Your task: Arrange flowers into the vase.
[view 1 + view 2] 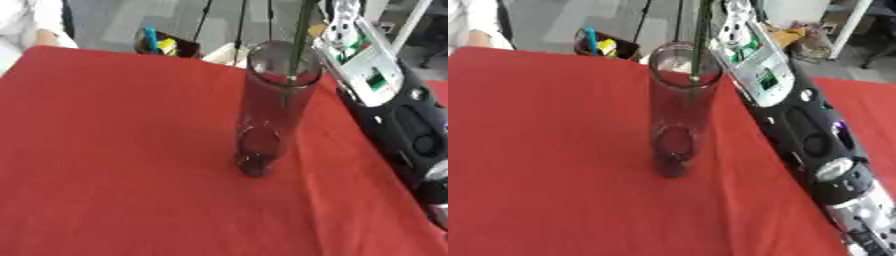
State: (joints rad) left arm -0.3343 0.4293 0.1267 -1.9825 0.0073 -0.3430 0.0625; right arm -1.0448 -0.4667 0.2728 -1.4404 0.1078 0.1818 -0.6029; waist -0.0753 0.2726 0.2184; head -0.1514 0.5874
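Observation:
A tall clear glass vase (267,117) stands upright in the middle of the red tablecloth (114,150). A thin green flower stem (297,45) comes down from the top edge, and its lower end sits inside the vase's mouth. No bloom shows. My right arm (798,125), black with a white panel, runs from the lower right up past the vase to the top edge beside the stem. Its hand lies beyond the top edge, so whatever holds the stem is hidden. My left hand shows in neither view.
Beyond the table's far edge stands a dark container (162,44) with blue and yellow things in it, next to thin black stand legs (238,25). A person's white sleeve (31,22) is at the top-left corner. Red cloth stretches left of and in front of the vase.

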